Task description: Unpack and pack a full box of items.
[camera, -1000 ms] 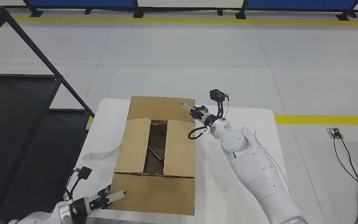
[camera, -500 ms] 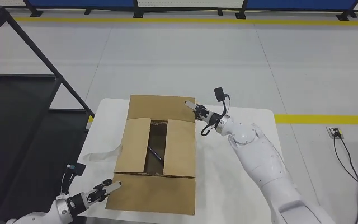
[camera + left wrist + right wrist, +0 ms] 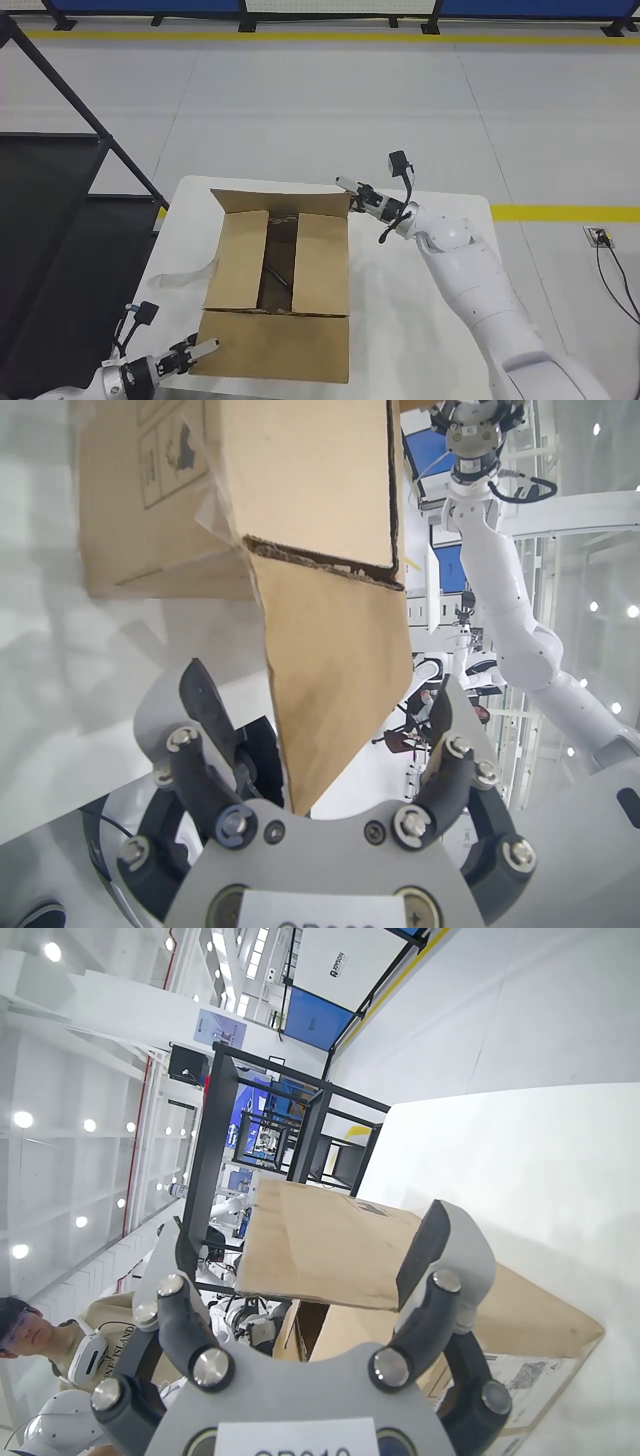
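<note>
A brown cardboard box (image 3: pixel 320 265) stands mid-table with its two side flaps nearly closed over a narrow dark gap, where a thin black item (image 3: pixel 277 272) shows. Its far flap (image 3: pixel 280 200) stands raised. My right gripper (image 3: pixel 350 187) is at that flap's right corner, open, and the far flap (image 3: pixel 320 1248) lies between its fingers (image 3: pixel 430 1248). The near flap (image 3: pixel 275 345) lies spread outward. My left gripper (image 3: pixel 200 350) is at its left corner, open, with the near flap's corner (image 3: pixel 335 650) between its fingers (image 3: pixel 200 700).
The white table (image 3: pixel 420 320) has bare room to the right of the box. A clear plastic strip (image 3: pixel 185 275) lies left of the box. A black metal rack (image 3: pixel 60 200) stands beyond the table's left edge.
The far flap, lying flat outward a second ago, now stands up. My right gripper has shifted right along its edge. My left gripper has stayed by the near flap's corner with small shifts.
</note>
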### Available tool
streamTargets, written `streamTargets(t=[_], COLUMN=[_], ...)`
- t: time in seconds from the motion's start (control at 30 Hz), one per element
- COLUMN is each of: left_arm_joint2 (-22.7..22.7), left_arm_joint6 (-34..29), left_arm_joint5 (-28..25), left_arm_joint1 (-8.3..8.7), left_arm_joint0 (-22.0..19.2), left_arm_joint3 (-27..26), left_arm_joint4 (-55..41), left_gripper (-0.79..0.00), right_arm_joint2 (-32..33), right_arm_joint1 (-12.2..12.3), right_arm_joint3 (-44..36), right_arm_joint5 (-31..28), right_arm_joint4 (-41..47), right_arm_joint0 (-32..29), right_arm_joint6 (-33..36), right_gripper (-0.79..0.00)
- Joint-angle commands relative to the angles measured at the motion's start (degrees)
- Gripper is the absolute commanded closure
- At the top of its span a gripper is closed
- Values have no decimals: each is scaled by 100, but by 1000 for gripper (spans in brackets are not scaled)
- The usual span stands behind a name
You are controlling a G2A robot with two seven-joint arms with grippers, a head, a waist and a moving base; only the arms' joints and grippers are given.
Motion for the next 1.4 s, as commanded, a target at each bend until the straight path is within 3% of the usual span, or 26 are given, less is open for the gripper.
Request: streamTargets(t=[0.0,0.27,0.57,0.87,1.37], left_arm_joint2=[32,50,27,76,1017], left_arm_joint6=[-12,8,186,1021,2110], left_arm_joint5=[40,150,348,986,1356], left_arm_joint1=[8,29,43,19,-43], left_arm_joint0=[-34,-129,-191,-327,-857], left_arm_joint3=[-5,-103,-365,-605,-827], left_arm_joint4=[-62,-471,-865,-1082,-28], left_gripper=[-785,-785,-785,-785,-785], right_arm_joint2=[5,137,305,407,346], right_arm_joint1=[11,138,339,532,662], right_arm_joint3=[-47,-464,-1481,-2642,-4187], right_arm_joint5=[-50,-273,-134,412,1201], right_arm_joint4=[-9,-78,-10,-343,-443], right_arm_joint0=[-7,-154,-552,-1024,-1793], right_arm_joint6=[1,120,947,1320,1061], right_gripper=[-785,-785,-785,-785,-785])
